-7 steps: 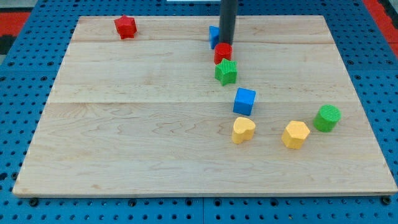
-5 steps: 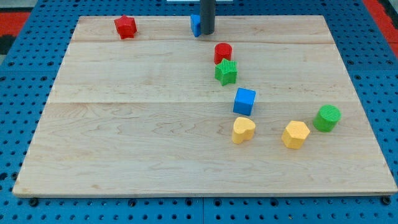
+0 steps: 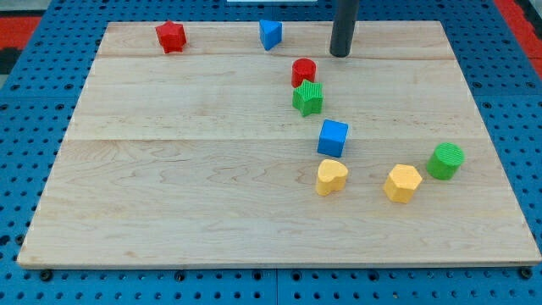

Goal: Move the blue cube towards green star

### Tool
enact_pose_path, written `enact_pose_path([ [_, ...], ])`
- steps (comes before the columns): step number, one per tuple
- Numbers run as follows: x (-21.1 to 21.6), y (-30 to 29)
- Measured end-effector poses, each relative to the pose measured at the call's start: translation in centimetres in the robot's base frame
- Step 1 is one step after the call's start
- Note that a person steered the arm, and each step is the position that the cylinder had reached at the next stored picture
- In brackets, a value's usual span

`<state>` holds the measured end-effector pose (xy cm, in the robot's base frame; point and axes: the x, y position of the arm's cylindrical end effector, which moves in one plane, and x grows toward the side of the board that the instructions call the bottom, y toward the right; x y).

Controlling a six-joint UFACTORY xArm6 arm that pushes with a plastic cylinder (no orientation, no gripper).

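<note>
No legible text, label, brand or number appears anywhere in the view. The blocks carry no markings.

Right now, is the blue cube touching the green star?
Apart. The camera view shows bare wood between the blue cube and the green star.

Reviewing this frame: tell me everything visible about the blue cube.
The blue cube is a small, plain, matte plastic-looking block sitting flat on the wooden board, turned slightly so an edge faces the camera. It lies below the green star and above the yellow heart-shaped block, touching neither. My tip is far off, towards the view's top.
</note>
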<state>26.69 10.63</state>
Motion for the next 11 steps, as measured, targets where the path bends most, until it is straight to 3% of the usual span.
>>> enact_pose_path([
  [1, 0.7, 0.0],
  [2, 4.9, 0.6],
  [3, 12.8, 0.8],
  [4, 13.2, 6.4],
  [5, 17.2, 4.4],
  [7, 19.4, -3.9],
  [9, 22.1, -6.7],
  [10, 22.2, -12.5],
  [11, 21.5, -12.5],
])
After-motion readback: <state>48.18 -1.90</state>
